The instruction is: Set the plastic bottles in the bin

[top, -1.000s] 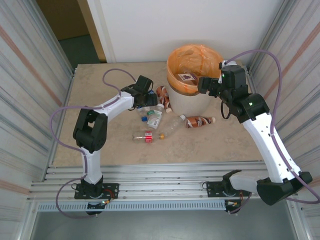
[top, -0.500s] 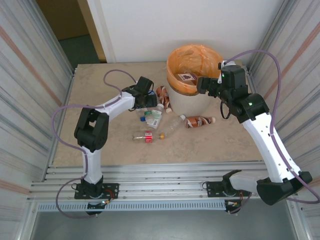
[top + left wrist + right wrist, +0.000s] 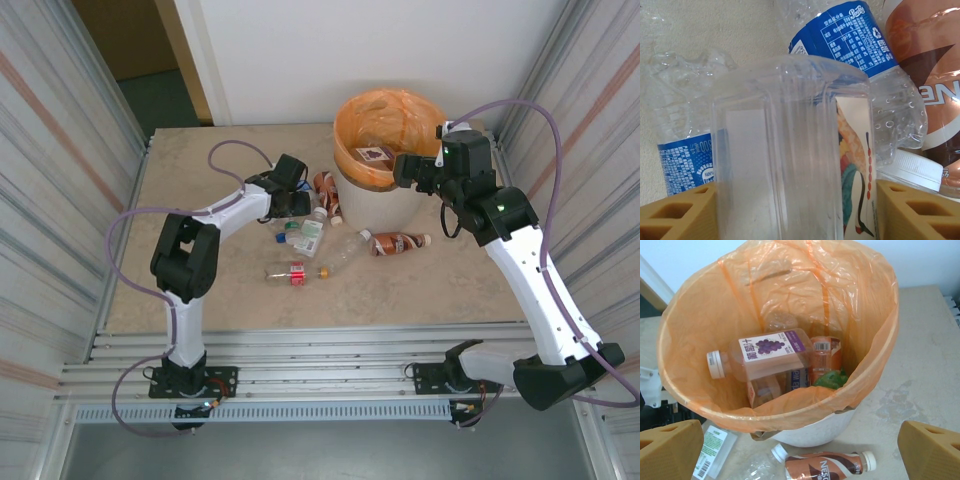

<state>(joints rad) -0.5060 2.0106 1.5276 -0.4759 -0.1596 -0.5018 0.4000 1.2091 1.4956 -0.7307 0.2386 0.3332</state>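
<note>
Bottle pick on left arm (image 3: 235, 205): left jaws are down in the pile just left of the bin (image 3: 340, 150), about half open, with a clear square-sided bottle (image 3: 790, 150) between them. Its sides meet both pads (image 3: 675, 215) in the wrist view, so I read that as a grip, not yet lifted. Long axis looks to run away from the wrist, along the fingers, so the jaws span the short width; can't be sure from this angle. Blue-labelled water bottle (image 3: 850, 35) and brown Nescafé bottle (image 3: 930, 65) lie right behind it.

Key relation: bin sits right of the left jaws and slightly farther back, rim well above the table (image 3: 200, 180). Next move should be up first, then right over the rim. Straight sideways likely hits the bin wall.

Right jaws are wide open, empty, hovering at the bin's right rim, looking in at a grape-label bottle (image 3: 770, 352). Nearest loose one for right arm (image 3: 510, 230): second brown bottle (image 3: 398, 242) on the table at the bin's near side. Red-labelled clear bottle (image 3: 290, 272) lies near-centre, closer to the left arm.
</note>
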